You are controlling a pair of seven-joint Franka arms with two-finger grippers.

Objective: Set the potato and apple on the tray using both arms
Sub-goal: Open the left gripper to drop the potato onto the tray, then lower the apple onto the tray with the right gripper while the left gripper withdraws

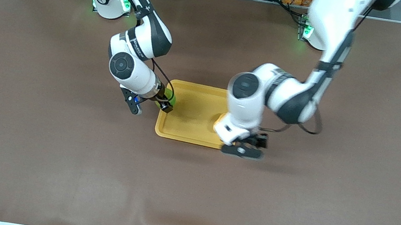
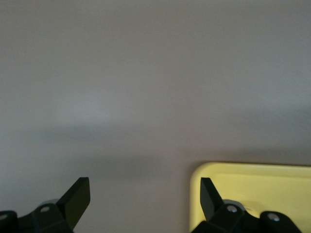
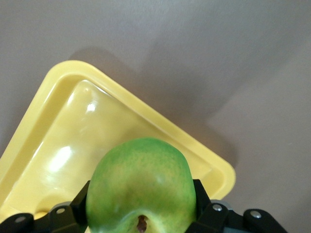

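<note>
My right gripper (image 1: pixel 164 102) is shut on the green apple (image 1: pixel 171 98) and holds it over the yellow tray's (image 1: pixel 193 107) corner toward the right arm's end. In the right wrist view the apple (image 3: pixel 141 184) sits between the fingers (image 3: pixel 204 204), above the tray (image 3: pixel 73 126). My left gripper (image 1: pixel 242 150) is open and empty, over the table just off the tray's near corner at the left arm's end. Its wrist view shows the spread fingers (image 2: pixel 77 196) and the tray's corner (image 2: pixel 252 194). An orange lump, the potato (image 1: pixel 218 122), shows on the tray, mostly hidden by the left hand.
Brown table cloth (image 1: pixel 57 154) lies all round the tray, with a fold near the front edge. The arm bases and cable racks stand along the table edge farthest from the front camera.
</note>
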